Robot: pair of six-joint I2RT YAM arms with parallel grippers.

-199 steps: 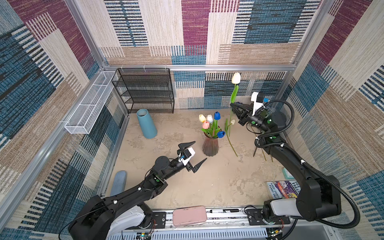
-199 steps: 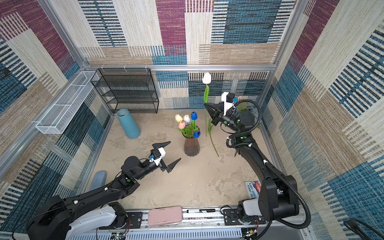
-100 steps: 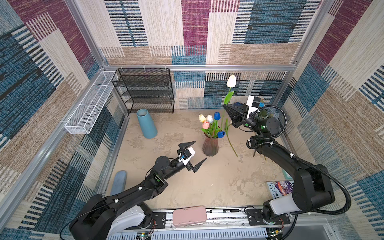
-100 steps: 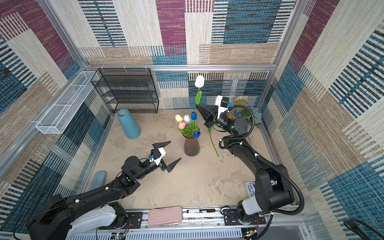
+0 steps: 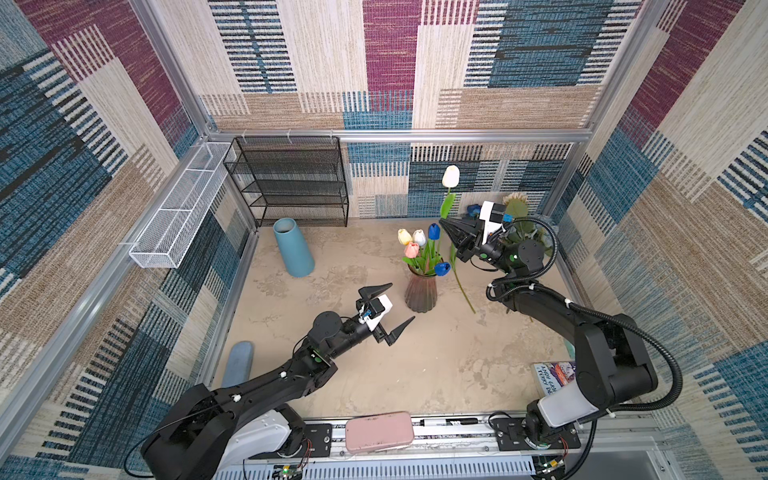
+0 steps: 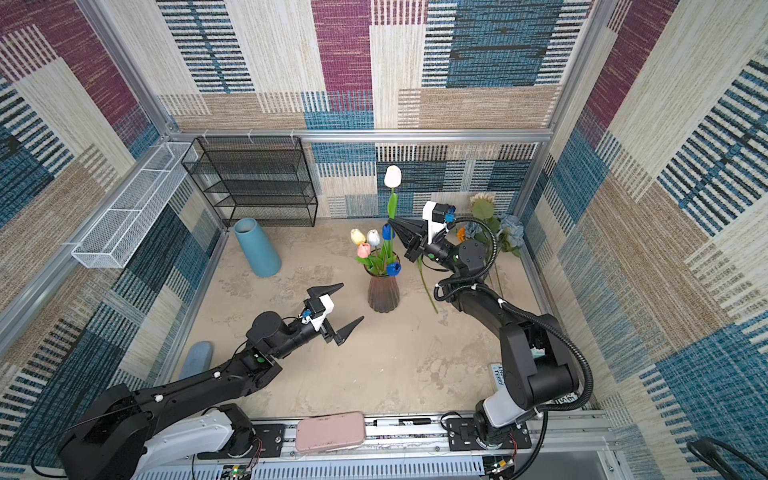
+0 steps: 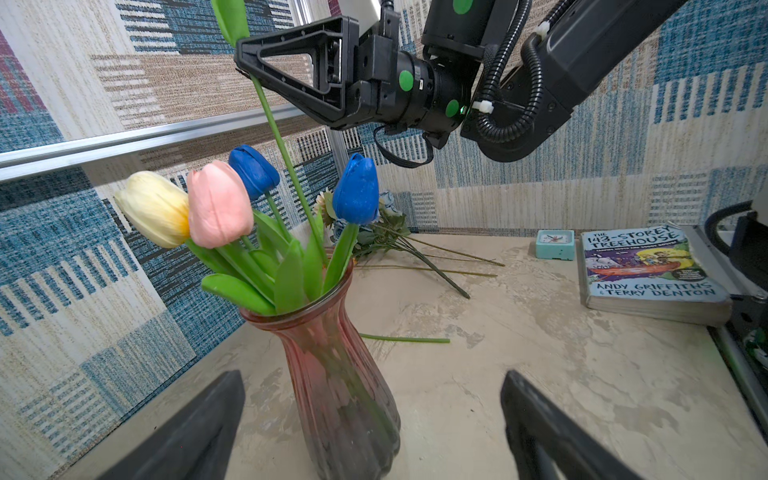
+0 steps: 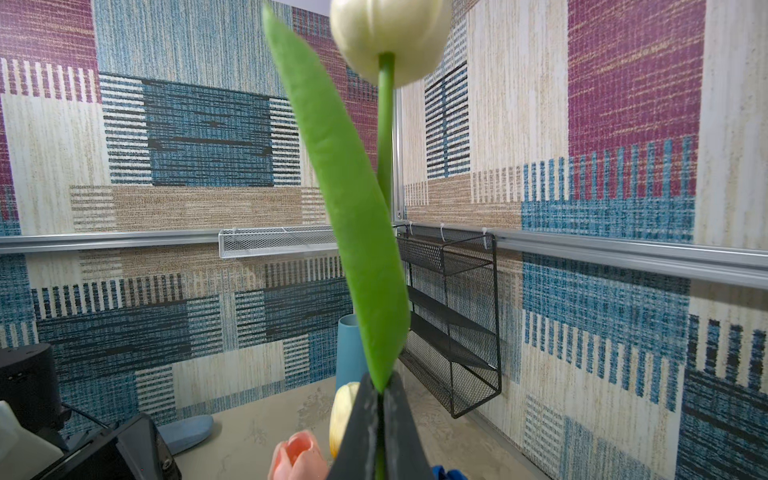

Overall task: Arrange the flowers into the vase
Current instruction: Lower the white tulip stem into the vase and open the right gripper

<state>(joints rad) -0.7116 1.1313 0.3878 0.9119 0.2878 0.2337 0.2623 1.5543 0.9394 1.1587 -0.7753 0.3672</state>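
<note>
White tulip (image 5: 451, 176), stem axis 12-to-6, we hold pinched in the right gripper (image 5: 444, 223); vase (image 5: 420, 295) at its 7 o'clock; left gripper (image 5: 401, 301) spread.

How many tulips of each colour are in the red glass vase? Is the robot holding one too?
Blue tulips: 2
Pink tulip: 1
Cream tulip: 1
White tulip: 1
Pale tulip in the right gripper, stem end just entering the vase mouth: 1
Total: 6 tulips, 5 in the vase
</note>
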